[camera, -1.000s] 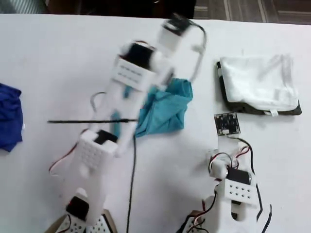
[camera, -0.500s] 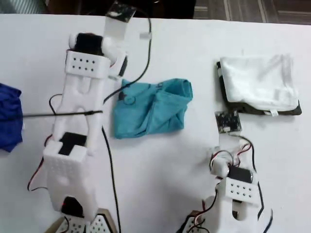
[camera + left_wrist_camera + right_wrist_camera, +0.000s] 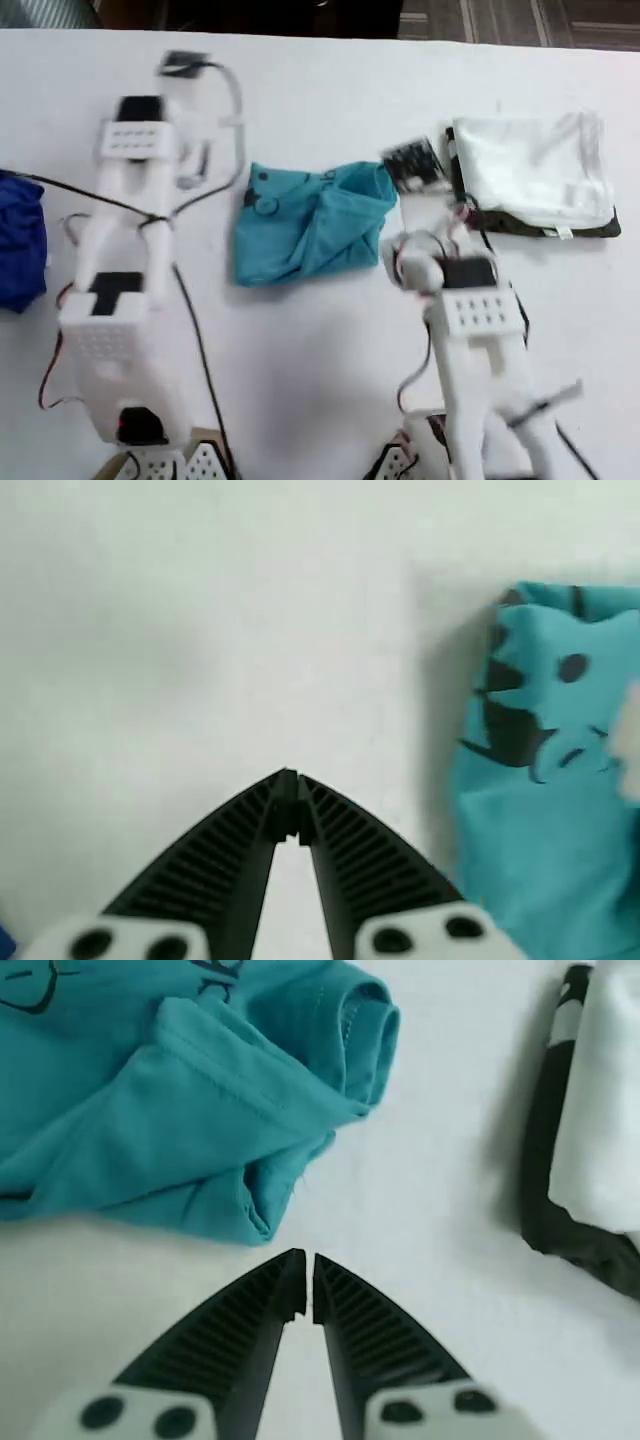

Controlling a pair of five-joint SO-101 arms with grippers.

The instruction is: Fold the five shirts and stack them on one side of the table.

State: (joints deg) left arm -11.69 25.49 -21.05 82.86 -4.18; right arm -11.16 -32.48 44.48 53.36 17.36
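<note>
Crumpled teal shirt (image 3: 310,225), probably limp and light, best pinched at a loose edge; left pincer (image 3: 290,815) and right pincer (image 3: 308,1285) flank it, both closed, empty.

Left arm (image 3: 120,230) stretched out long and straight over the table, well left of the teal shirt (image 3: 310,225), wrist level with the shirt's far edge. Left gripper (image 3: 290,825) points down at bare table just left of the shirt, jaws closed, tips touching, nothing in them. Right arm (image 3: 480,340) extended on the shirt's right side, wrist close to its right edge. Right gripper (image 3: 308,1295) hangs just off the shirt's near right corner, jaws together with a hairline gap, holding nothing.
</note>
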